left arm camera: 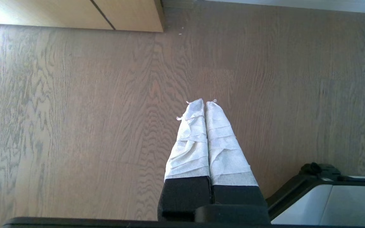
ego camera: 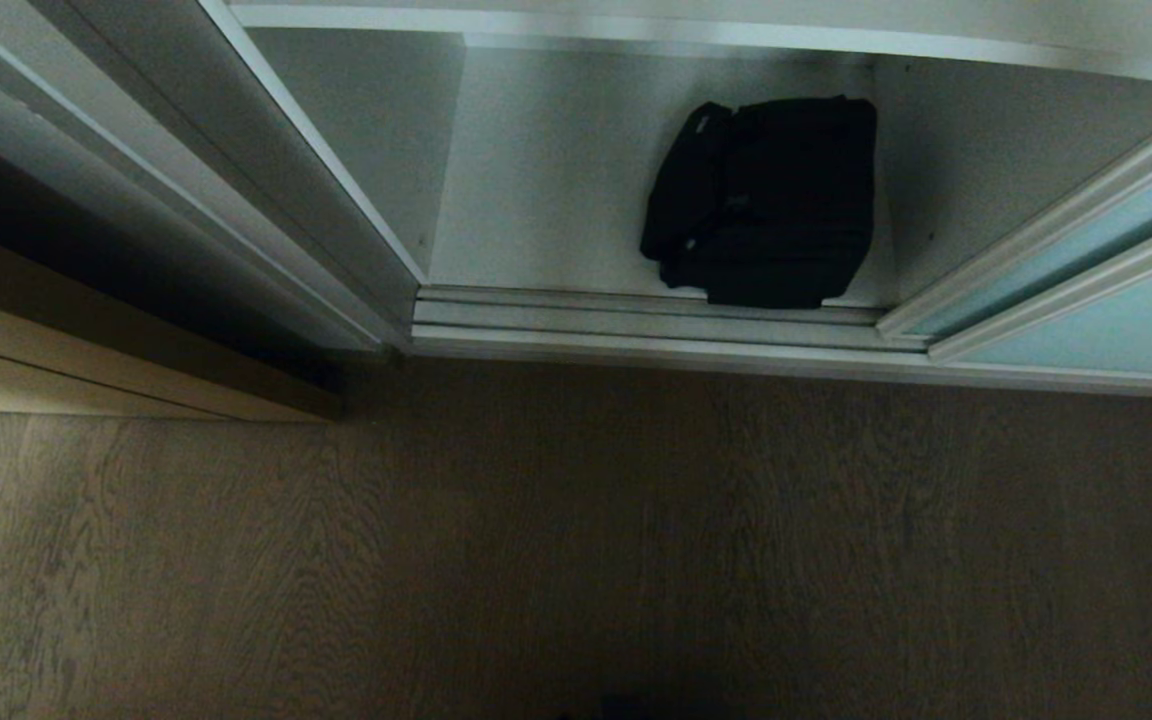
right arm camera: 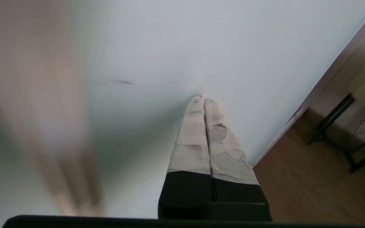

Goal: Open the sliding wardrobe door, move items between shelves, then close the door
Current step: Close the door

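The wardrobe stands open in the head view, and neither arm shows there. A bulky black fabric bag (ego camera: pixel 761 200) lies on the lowest white shelf (ego camera: pixel 536 200), toward its right wall. The sliding wardrobe door (ego camera: pixel 1096 240), pale turquoise glass in a silver frame, is at the right of the opening. My right gripper (right arm camera: pixel 202 98) is shut and empty, its taped tips close against the pale door panel (right arm camera: pixel 233 47); I cannot tell whether they touch it. My left gripper (left arm camera: pixel 205 102) hangs shut and empty over the wooden floor.
Silver floor tracks (ego camera: pixel 636 325) run along the wardrobe's front. A tan wood-grain door (ego camera: pixel 86 370) stands at the left. A blurred pale strip (right arm camera: pixel 43 95) crosses the right wrist view. Black-legged furniture (right arm camera: pixel 344 126) stands beyond the door. My base (left arm camera: pixel 328 196) is beside the left gripper.
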